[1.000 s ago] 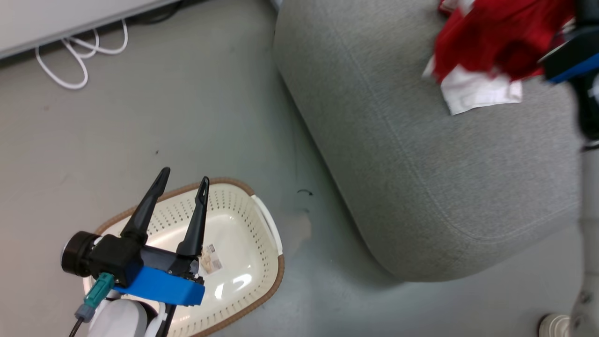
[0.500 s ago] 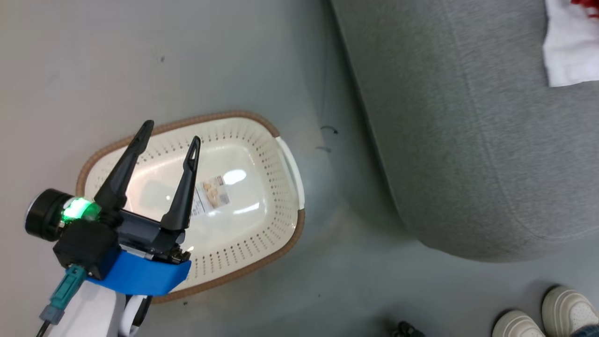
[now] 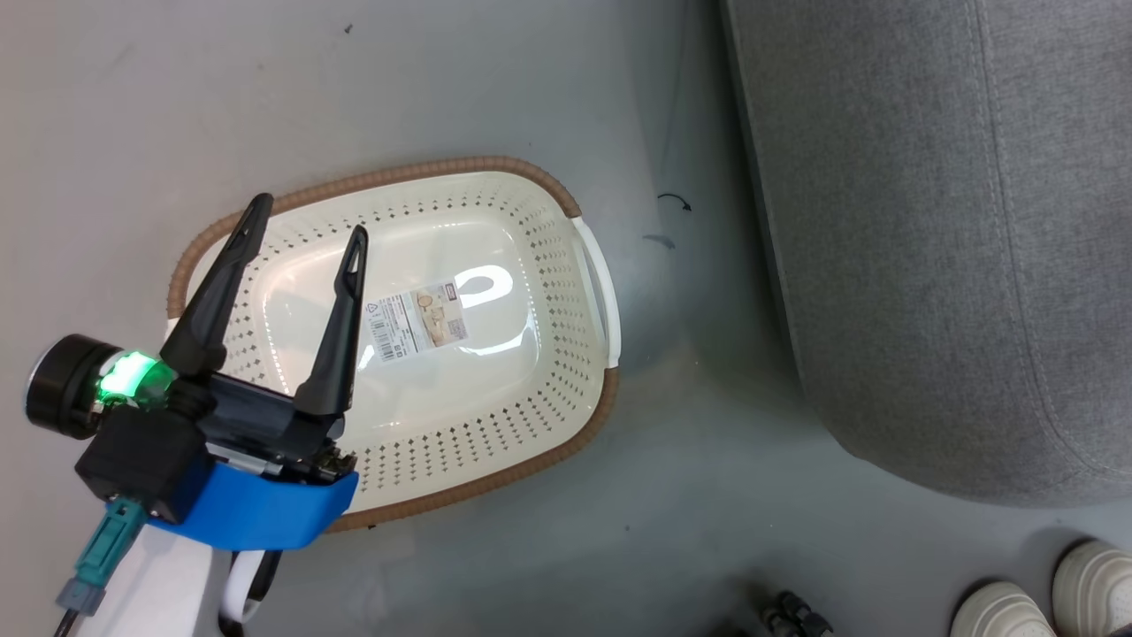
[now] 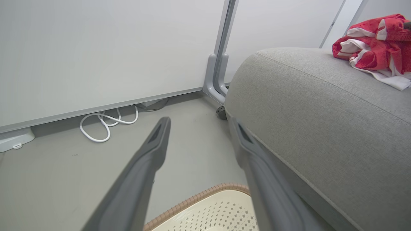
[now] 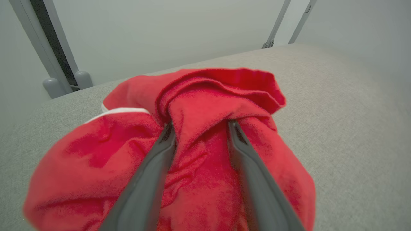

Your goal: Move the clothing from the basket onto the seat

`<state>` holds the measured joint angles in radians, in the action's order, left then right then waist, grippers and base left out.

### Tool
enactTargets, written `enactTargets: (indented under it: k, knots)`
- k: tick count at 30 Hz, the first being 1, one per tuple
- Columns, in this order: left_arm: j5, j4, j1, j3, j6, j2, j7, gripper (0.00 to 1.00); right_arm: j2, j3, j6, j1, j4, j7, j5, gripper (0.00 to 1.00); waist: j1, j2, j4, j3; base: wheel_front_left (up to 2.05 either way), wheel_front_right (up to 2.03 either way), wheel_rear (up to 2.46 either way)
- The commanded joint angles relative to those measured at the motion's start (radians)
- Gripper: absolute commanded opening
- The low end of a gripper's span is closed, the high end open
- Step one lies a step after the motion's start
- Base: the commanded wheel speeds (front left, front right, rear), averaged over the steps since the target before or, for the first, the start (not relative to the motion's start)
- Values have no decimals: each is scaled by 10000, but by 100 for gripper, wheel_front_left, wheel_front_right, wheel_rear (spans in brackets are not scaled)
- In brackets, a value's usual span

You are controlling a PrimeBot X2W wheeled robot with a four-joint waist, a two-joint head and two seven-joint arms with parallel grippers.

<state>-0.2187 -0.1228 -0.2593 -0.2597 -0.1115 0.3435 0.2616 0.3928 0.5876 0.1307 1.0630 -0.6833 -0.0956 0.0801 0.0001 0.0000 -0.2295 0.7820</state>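
The basket (image 3: 398, 172) lies on the floor with nothing in it but a label (image 3: 416, 318). My left gripper (image 3: 309, 217) hovers open over its left part with nothing between its fingers; the left wrist view shows the same gripper (image 4: 199, 120) above the basket rim (image 4: 199, 195). To the right stands the grey seat (image 3: 929, 221). Red and white clothing (image 4: 375, 48) lies bunched on top of the seat (image 4: 321, 112). In the right wrist view my right gripper (image 5: 201, 125) stands open, its fingers apart around a fold of the red clothing (image 5: 96, 150) resting on the seat (image 5: 353, 112).
A person's pale shoes (image 3: 1008, 610) stand on the floor at the lower right, beside a small dark object (image 3: 796, 610). A white cable (image 4: 106, 123) coils by the wall panel, and a grey metal post (image 4: 218, 64) rises behind the seat.
The head camera has turned down and left: the basket now sits mid-picture, and the clothing and right arm have left that view. The left gripper stays open over the basket.
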Motion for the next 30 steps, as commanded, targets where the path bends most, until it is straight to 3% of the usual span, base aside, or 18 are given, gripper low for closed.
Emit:
enactTargets:
  k: [1, 8, 14, 21, 30]
  knots:
    - [-10, 22, -215, -8, 15, -54, 38, 100, 100, -62, 3, 136, -109, 103, -100, 100, -1, 0, 44, -153, 0, 0, 0]
    - [-139, 330, -330, -98, -52, -515, 44, 100, 337, -507, 2, -262, -509, 543, -318, 100, -1, 0, 242, -1099, 0, 0, 0]
    - [-296, 855, 79, 154, -89, -1004, 44, 100, 19, -1109, 3, -1039, -510, 826, -338, 100, -1, 0, 323, -2310, 0, 0, 0]
    - [-510, 1573, 644, 767, -99, -1600, 39, 100, -898, -1967, 2, -2654, 480, 1530, -497, 100, -1, 0, 459, -3861, 0, 0, 0]
    - [-615, 2423, 1358, 1356, -155, -2183, 39, 100, -2473, -3058, 2, -5516, 3009, 1923, -394, 100, -1, 0, 890, -5403, 0, 0, 0]
